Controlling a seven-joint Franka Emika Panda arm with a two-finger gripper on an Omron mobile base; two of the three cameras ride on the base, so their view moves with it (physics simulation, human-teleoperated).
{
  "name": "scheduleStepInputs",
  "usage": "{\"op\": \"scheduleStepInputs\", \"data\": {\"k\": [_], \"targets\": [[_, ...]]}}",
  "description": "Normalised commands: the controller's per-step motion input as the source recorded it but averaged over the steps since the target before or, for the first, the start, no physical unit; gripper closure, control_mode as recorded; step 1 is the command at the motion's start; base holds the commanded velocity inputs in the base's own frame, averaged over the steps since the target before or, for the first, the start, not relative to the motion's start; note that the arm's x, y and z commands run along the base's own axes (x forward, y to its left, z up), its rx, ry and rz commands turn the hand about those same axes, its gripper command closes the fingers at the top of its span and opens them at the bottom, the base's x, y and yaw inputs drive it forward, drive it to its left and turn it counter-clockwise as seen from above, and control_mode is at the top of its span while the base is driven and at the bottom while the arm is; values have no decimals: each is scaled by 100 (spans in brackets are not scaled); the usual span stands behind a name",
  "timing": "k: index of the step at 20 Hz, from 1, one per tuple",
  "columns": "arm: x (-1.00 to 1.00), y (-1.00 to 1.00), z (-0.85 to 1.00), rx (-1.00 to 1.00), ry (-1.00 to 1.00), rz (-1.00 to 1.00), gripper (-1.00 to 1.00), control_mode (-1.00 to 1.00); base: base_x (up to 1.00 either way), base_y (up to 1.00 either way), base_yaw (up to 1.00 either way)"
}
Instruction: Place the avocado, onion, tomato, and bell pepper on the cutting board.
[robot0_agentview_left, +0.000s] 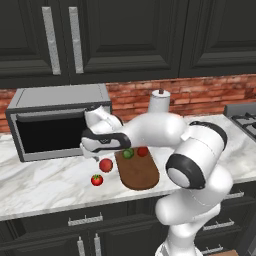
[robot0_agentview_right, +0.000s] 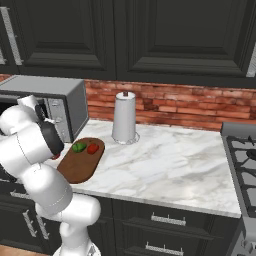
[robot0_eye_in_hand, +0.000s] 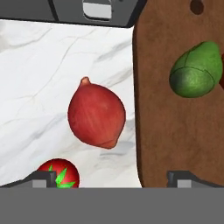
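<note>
The dark brown cutting board (robot0_agentview_left: 139, 174) (robot0_agentview_right: 79, 169) (robot0_eye_in_hand: 175, 131) lies on the marble counter in front of the microwave. On its far end sit the green avocado (robot0_agentview_left: 128, 153) (robot0_agentview_right: 78, 147) (robot0_eye_in_hand: 197, 70) and, beside it, the red bell pepper (robot0_agentview_left: 143, 151) (robot0_agentview_right: 92, 148). Left of the board, on the counter, rest the red onion (robot0_agentview_left: 105, 165) (robot0_eye_in_hand: 96, 116) and the tomato (robot0_agentview_left: 97, 180) (robot0_eye_in_hand: 59, 175) with its green top. My gripper (robot0_agentview_left: 95, 154) (robot0_eye_in_hand: 114, 179) hangs open above the onion, its fingertips (robot0_eye_in_hand: 41, 179) apart and holding nothing.
A grey microwave (robot0_agentview_left: 55, 125) (robot0_eye_in_hand: 92, 11) stands just behind the onion, close to my hand. A paper towel roll (robot0_agentview_left: 159, 102) (robot0_agentview_right: 124, 120) stands behind the board. A stove (robot0_agentview_right: 245, 150) sits at the counter's right end. Bare marble lies right of the board.
</note>
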Motion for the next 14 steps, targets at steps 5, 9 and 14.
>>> {"op": "scheduleStepInputs", "data": {"k": [5, 9, 14], "targets": [[2, 0, -30, -1, 0, 0, -100, -100, 0, 0, 0], [14, 0, -24, 0, 0, -1, -100, -100, 0, 0, 0], [21, 0, -15, 0, 0, -3, -100, -100, 0, 0, 0]]}}
